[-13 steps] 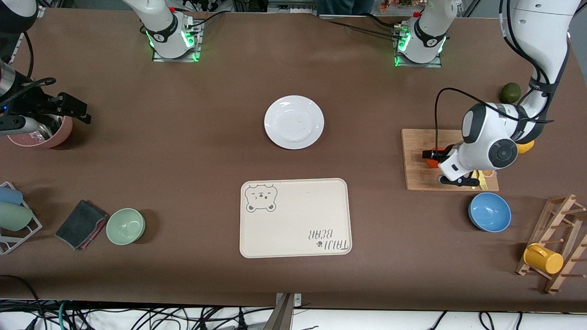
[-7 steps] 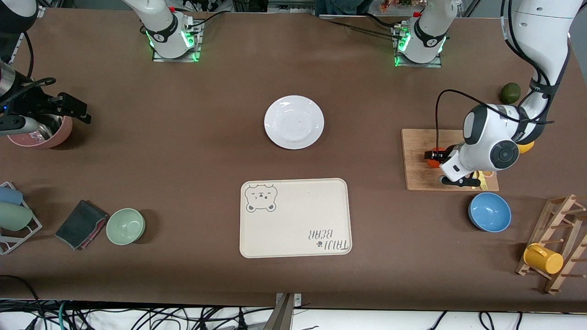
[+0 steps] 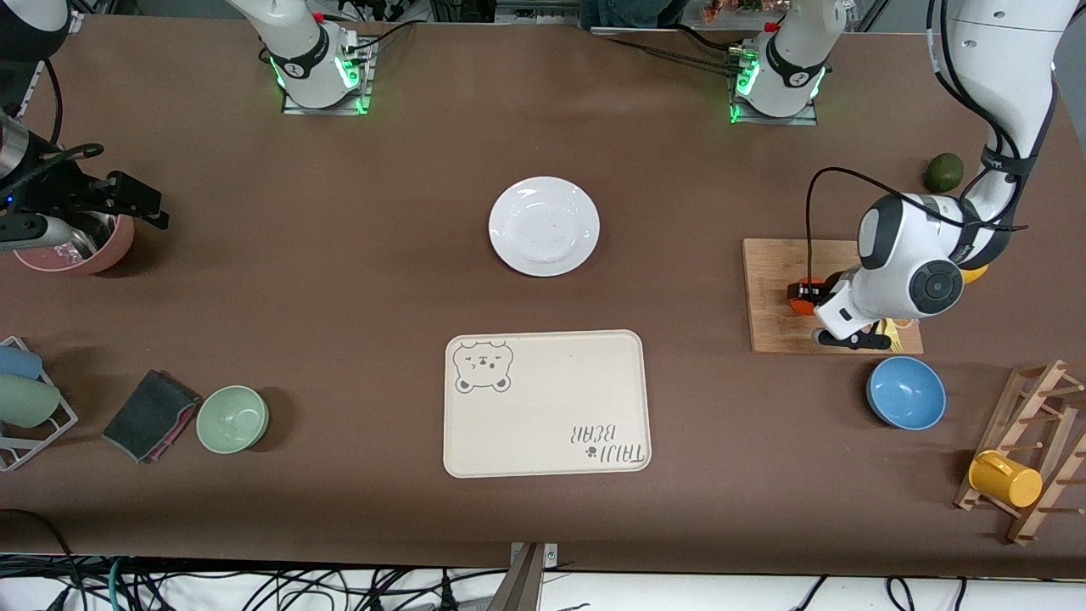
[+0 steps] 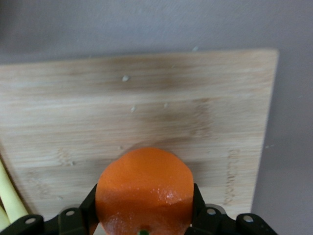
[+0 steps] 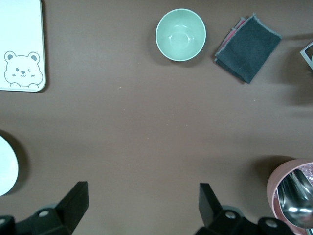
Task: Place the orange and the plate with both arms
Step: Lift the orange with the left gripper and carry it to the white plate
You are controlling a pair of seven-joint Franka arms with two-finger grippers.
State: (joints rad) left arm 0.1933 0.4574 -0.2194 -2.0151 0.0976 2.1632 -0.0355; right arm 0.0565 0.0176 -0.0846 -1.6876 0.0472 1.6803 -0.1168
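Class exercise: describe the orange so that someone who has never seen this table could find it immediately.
Find the rectangular wooden cutting board toward the left arm's end of the table. On it sits the small round bright orange fruit, clasped between the black fingers of the left gripper. Its neighbours differ: the dark green fruit lies off the board, and the round blue bowl is hollow.
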